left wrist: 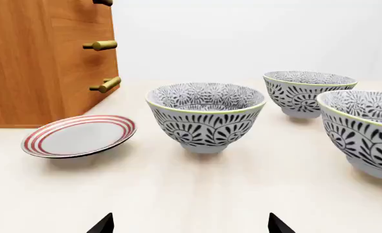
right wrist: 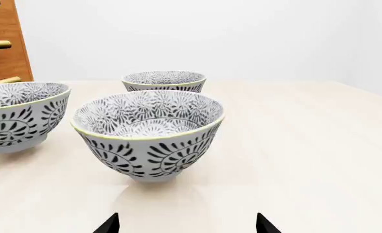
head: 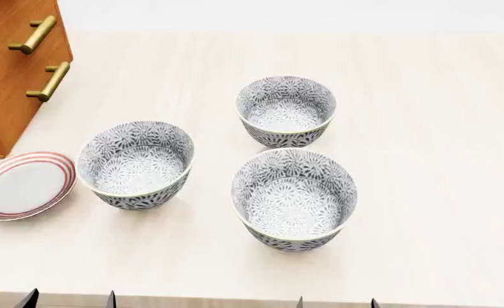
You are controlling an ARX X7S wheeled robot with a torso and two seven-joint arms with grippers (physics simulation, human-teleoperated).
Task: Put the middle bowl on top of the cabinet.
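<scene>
You only get the dark fingertips of the left gripper (left wrist: 190,224) and right gripper (right wrist: 187,223) poking in at the frame edges, same in the head view, so the arms behind them are cut off. The cabinet (head: 13,70) is cropped too: its top never shows in any view, just part of the front and a couple of handles. The plate (head: 23,185) runs off the head view's left edge.

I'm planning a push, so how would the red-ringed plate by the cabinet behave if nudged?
The plate probably slides rather than rolls, sitting flat on the smooth table. It looks glazed, so likely slippery and breakable. Its rim overhangs a narrower base, so pressing an edge might tip it.
</scene>
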